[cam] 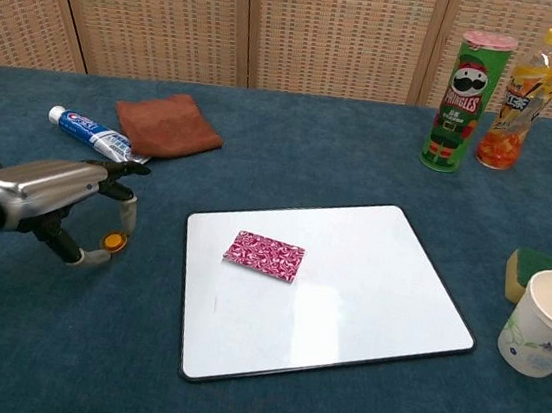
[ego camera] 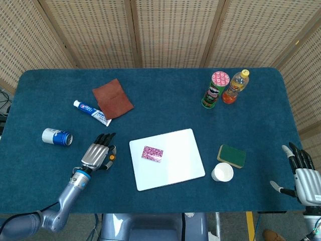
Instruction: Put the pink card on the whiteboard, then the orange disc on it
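Observation:
The pink patterned card (ego camera: 152, 153) (cam: 264, 254) lies flat on the left part of the whiteboard (ego camera: 178, 158) (cam: 368, 278). Just left of the board, my left hand (ego camera: 98, 155) (cam: 51, 194) hovers low over the table. It pinches the small orange disc (ego camera: 112, 157) (cam: 113, 241) between the thumb and a finger, with the other fingers stretched forward. My right hand (ego camera: 303, 175) shows only in the head view, over the table's front right corner, fingers spread and holding nothing.
A toothpaste tube (ego camera: 92, 112), a brown cloth (ego camera: 112, 98) and a blue can (ego camera: 56, 136) lie behind and left of my left hand. A Pringles can (ego camera: 214, 89) and a juice bottle (ego camera: 235, 86) stand at the back right. A green sponge (ego camera: 231, 155) and a paper cup (ego camera: 222, 172) sit right of the board.

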`<state>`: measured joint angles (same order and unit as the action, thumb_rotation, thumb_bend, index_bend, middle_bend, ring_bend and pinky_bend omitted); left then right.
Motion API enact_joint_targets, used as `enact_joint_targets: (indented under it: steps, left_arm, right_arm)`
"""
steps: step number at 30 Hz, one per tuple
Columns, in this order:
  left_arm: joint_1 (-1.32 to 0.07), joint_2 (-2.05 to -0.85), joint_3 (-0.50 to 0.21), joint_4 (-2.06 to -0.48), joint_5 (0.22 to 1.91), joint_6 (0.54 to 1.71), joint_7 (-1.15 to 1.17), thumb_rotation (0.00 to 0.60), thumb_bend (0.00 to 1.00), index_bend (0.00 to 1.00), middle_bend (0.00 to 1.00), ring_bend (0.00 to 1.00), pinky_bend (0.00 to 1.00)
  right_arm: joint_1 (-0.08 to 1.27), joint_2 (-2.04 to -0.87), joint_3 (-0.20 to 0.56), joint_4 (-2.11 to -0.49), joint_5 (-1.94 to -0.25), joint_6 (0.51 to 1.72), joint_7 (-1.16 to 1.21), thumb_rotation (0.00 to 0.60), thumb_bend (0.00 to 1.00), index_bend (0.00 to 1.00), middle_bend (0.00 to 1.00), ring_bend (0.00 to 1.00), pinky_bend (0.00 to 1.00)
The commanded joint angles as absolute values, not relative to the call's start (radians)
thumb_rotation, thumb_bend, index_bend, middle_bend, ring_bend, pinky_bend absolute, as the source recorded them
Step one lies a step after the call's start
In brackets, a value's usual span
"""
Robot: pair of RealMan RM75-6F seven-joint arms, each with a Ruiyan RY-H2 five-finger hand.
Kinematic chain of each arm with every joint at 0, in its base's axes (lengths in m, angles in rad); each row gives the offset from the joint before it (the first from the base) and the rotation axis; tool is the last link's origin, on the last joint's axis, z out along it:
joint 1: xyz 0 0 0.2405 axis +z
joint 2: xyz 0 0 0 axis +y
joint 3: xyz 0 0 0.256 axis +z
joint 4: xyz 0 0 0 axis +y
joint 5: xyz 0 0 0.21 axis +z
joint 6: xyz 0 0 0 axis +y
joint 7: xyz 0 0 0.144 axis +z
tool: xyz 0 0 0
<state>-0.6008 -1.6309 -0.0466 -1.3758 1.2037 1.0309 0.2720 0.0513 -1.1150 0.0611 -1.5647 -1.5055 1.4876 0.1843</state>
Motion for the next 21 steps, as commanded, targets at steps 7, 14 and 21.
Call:
enact_joint_targets:
  steps: [7,14,21]
  left_arm:
    - [-0.7,-1.611,-0.171,-1.488,1.118,0.977,0.39,0.6,0.34,0.61,0.0,0.0,0.0]
    - [-0.807,-1.699,-0.232,-1.477,0.99,0.927,0.543,0.6,0.33,0.61,0.0,0.0,0.0]
    - [-0.879,-1.792,-0.248,-1.42,0.891,0.917,0.635,0.6,0.33,0.61,0.0,0.0,0.0]
  right_arm:
    - [0.051,-1.115,0.061,-1.565,-1.505,1.487,0.183,0.6,0.0,0.0,0.0,0.0,0.0]
    - [0.052,-1.114,0.062,-1.563,-1.503,1.485,0.189,0.6,0.0,0.0,0.0,0.0,0.0]
    - [0.053,-1.111,0.061,-1.561,-1.504,1.481,0.2,0.6,0.0,0.0,0.0,0.0,0.0]
